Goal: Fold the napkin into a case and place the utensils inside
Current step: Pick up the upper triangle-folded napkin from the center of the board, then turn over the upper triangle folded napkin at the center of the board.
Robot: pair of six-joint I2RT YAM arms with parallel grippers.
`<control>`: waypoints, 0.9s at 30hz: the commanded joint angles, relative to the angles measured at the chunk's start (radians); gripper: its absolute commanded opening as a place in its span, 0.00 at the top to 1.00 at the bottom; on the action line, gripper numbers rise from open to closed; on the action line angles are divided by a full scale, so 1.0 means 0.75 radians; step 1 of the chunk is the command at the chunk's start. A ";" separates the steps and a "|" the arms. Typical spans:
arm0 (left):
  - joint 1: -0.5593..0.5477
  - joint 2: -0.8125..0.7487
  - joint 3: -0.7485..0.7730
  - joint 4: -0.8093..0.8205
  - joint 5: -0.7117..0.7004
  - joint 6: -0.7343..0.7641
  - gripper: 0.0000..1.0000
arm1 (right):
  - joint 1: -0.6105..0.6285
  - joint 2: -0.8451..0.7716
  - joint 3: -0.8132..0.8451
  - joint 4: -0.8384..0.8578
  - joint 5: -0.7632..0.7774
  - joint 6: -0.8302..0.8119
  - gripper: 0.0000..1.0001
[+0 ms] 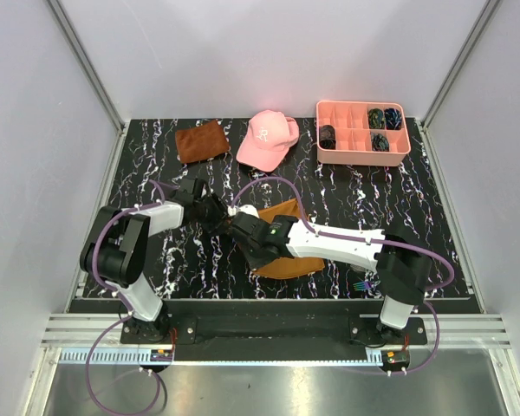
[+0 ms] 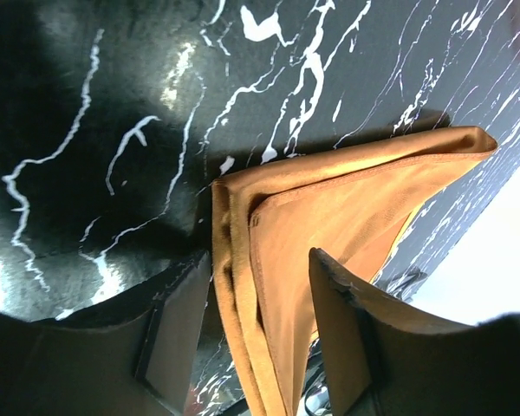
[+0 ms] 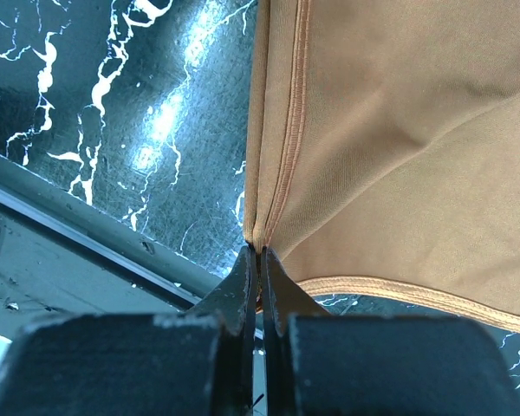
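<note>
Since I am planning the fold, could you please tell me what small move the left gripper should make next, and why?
Probably close the left gripper: its jaws stand open with the folded edge of the orange-brown cloth napkin between them, while the right gripper is shut on a hemmed edge.

1. Left arm (image 1: 121, 247): bulky black joint housings, white link shells.
2. Right arm (image 1: 347, 243): long white forearm shell, black elbow housing.
3. Purple cables (image 1: 273, 178) loop along both arms to black bases (image 1: 152, 329) at 7 and 5 o'clock.
4. Left gripper (image 2: 256, 260): dark, flat fingers (image 2: 347, 338), scuffed edges.
5. Right gripper (image 3: 258, 251): black tapered fingers (image 3: 238, 290), grainy block bodies.
</note>
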 commanded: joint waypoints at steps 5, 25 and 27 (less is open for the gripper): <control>-0.043 0.078 0.029 -0.023 -0.111 0.009 0.54 | -0.020 -0.087 -0.024 0.054 0.004 0.008 1.00; 0.251 -0.465 0.160 -0.326 -0.150 0.222 1.00 | 0.043 0.021 0.217 0.105 -0.212 -0.033 1.00; 0.339 -0.605 0.198 -0.436 -0.166 0.263 1.00 | 0.057 0.098 0.337 0.128 -0.279 -0.027 1.00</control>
